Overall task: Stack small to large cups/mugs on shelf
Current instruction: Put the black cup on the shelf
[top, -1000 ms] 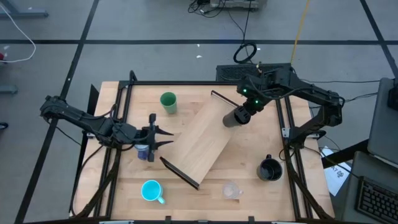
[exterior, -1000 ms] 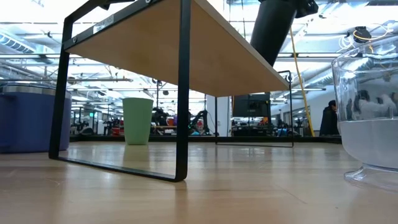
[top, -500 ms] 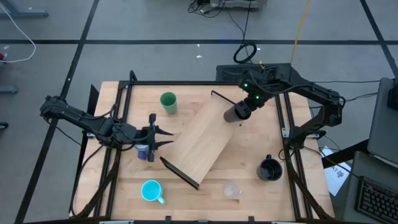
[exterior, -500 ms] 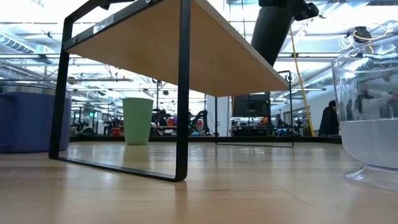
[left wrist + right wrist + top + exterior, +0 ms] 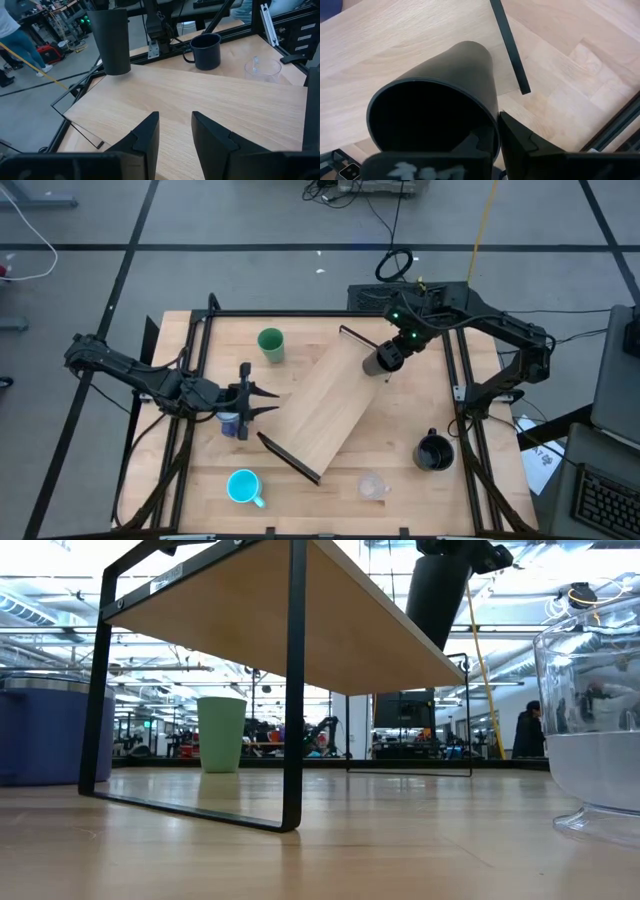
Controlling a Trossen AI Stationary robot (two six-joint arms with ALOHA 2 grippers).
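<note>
Shelf: the long light-wood board on thin dark metal brackets (image 5: 328, 405) lies askew in the middle of the wooden tabletop (image 5: 470, 480); the low view looks up at its underside between the bracket legs.
Tall black cup: the tall black tapered plastic cup (image 5: 381, 361) stands at the shelf's far right end, a little tilted, its base at or just above the board — I cannot tell whether it rests there.
Right gripper: the right gripper (image 5: 497, 134) is at that same shelf end, its fingers pinched on the tall black cup's rim, one inside the mouth and one outside.
Left gripper: the left gripper (image 5: 173, 131) hovers just beside the shelf's left long edge, fingers apart with nothing between them, facing across the board.
Blue-purple mug: the small blue-purple mug (image 5: 231, 424) sits under the left gripper, left of the shelf.
Green tumbler: the pale green plastic tumbler (image 5: 270, 344) stands beyond the shelf's far left side.
Cyan handled mug: the cyan handled mug (image 5: 243, 487) is at the near side, left of the shelf's near end.
Tiny clear cup: the small clear plastic cup (image 5: 372, 485) sits just beside the shelf's near end — to its right.
Wide black mug: the wide black handled mug (image 5: 434, 451) stands well right of the shelf.
</note>
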